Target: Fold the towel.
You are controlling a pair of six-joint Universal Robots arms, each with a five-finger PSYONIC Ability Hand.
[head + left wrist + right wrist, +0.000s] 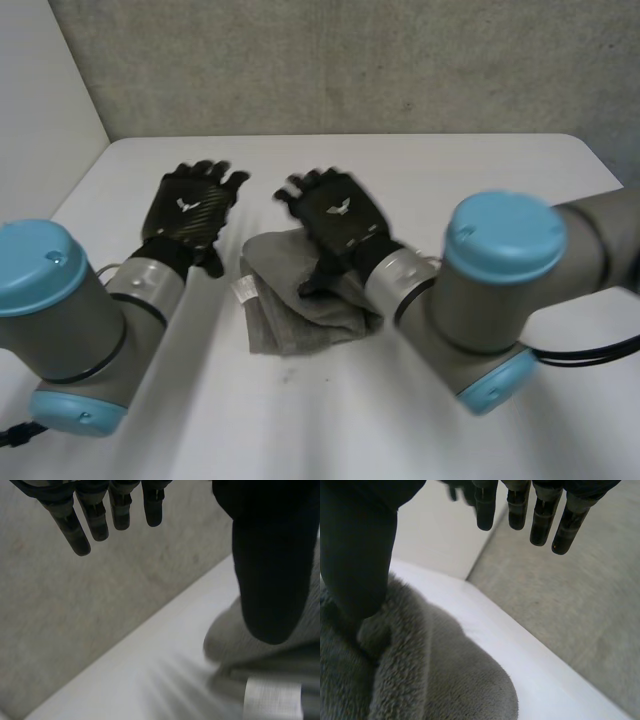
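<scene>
A grey towel [300,312] lies folded into a small thick bundle in the middle of the white table [470,165], with a white label [243,291] at its left edge. My left hand [190,213] hovers open just left of the towel, touching nothing. In the left wrist view its fingers [95,515] are straight, and the towel [232,637] and label [272,697] lie beyond the thumb. My right hand [338,218] is open over the towel's far side. In the right wrist view its fingers [519,505] are straight, with the thumb tip above the towel [440,675].
A grey wall [350,60] runs along the table's far edge, and a white wall [40,110] stands at the left. Bare table lies in front of the towel and to its far right.
</scene>
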